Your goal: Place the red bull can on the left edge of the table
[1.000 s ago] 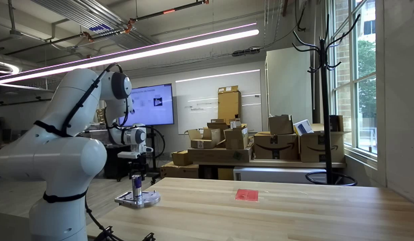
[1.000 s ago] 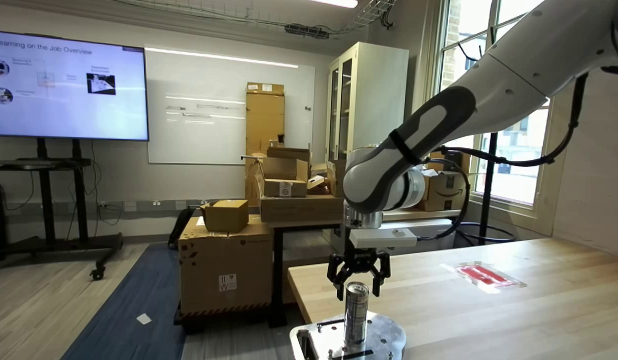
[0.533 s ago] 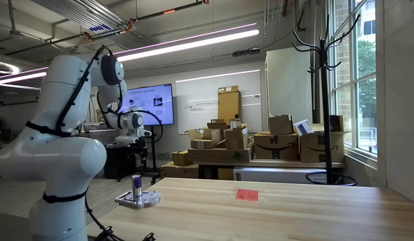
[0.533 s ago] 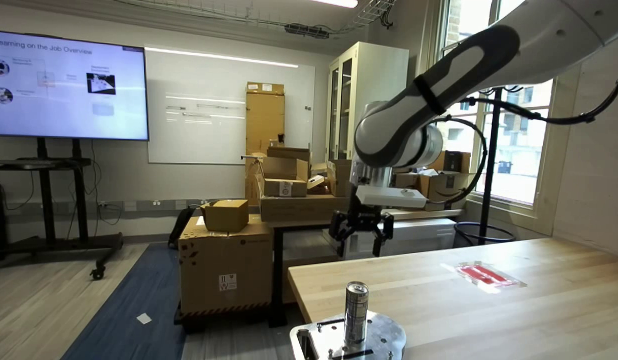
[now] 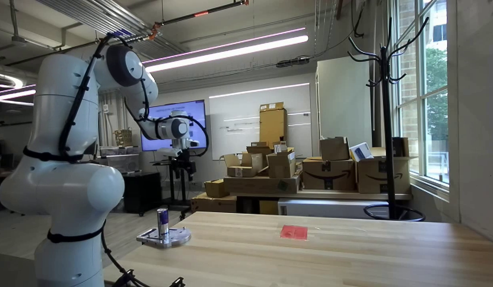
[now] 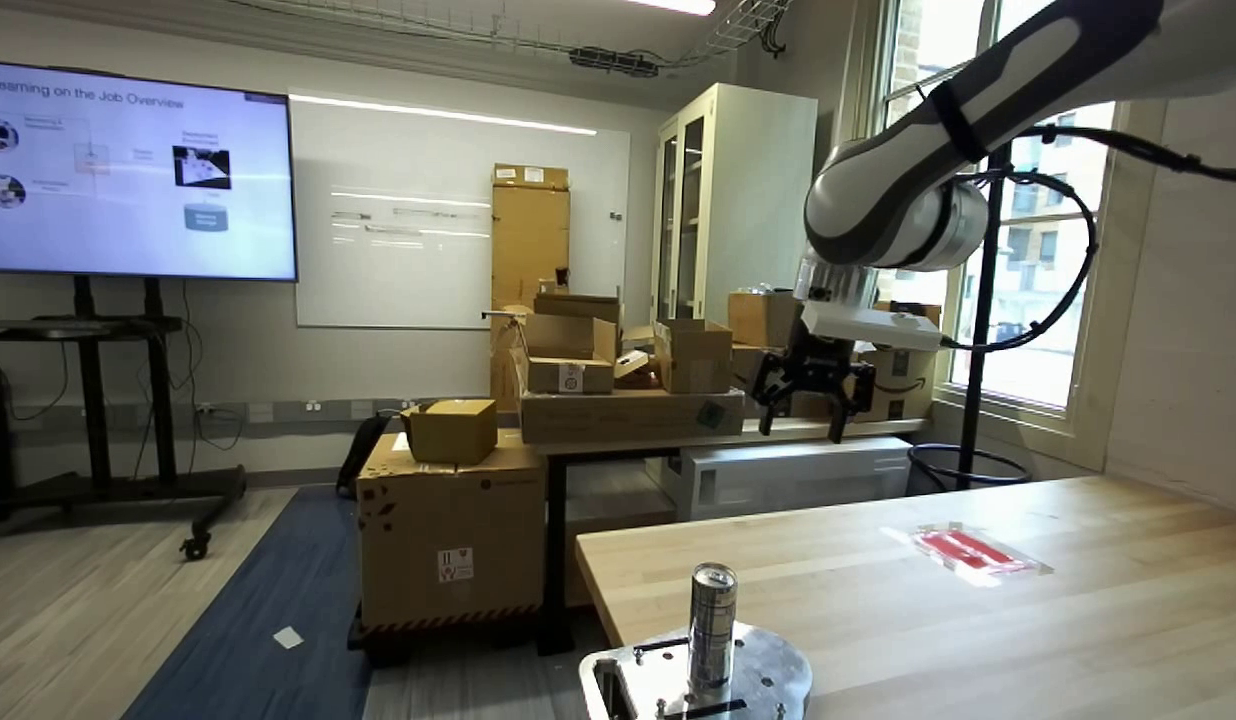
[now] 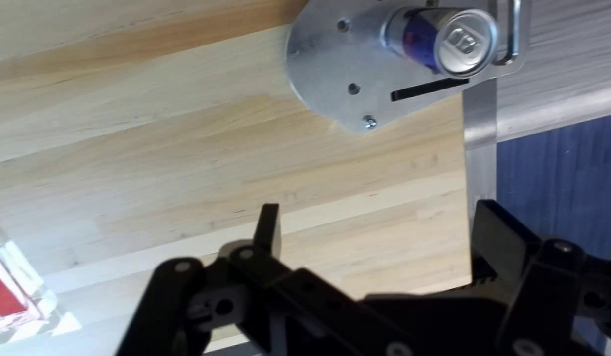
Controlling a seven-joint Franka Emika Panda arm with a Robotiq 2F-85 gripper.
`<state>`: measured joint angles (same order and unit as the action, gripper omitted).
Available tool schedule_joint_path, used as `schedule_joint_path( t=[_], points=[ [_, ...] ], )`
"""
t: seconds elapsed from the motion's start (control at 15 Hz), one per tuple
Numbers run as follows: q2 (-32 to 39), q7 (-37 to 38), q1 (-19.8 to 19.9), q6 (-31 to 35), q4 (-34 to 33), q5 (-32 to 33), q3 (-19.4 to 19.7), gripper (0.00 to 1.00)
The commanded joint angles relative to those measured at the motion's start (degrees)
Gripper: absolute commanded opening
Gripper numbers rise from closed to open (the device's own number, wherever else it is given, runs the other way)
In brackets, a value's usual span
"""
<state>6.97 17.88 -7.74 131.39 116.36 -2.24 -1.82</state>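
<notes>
Screen (image 6: 133, 170): upper left of an exterior view; heading reads "Learning on the Job Overview", smaller captions too faint to read.

Carton (image 5: 338, 181): right of centre in an exterior view; bears Amazon's curved arrow. Neighbouring carton (image 5: 370, 167), same mark, partly hidden by a coat stand (image 5: 388, 131).

Red Bull can (image 6: 713, 620): blue and silver, upright on a metal plate (image 6: 783, 655) at the edge of the table (image 6: 928, 640); lower centre of an exterior view, upper right of the wrist view. Lettering illegible; plate cut off by the frame's bottom.

Gripper (image 6: 801, 433): black, fingers spread wide, well apart from the can.

Red sheet (image 7: 1, 296): lower left of the wrist view, cut off by the frame.
</notes>
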Motion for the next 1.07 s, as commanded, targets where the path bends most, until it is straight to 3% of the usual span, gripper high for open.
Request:
schedule_joint_path(
  t=[0.0, 0.47, 0.53, 1.0],
  points=[
    [-3.4, 1.61, 2.78, -0.64, 3.34, 2.98, 1.79, 1.0],
    [-6.64, 2.13, 6.32, -0.94, 7.71, 1.31, 4.02, 1.0],
    [-4.19, 0.42, 6.26, -0.1, 5.63, 1.56, 3.76, 1.0],
    [-5.17, 0.93, 6.52, -0.1, 6.95, 1.54, 3.87, 1.0]
  ],
)
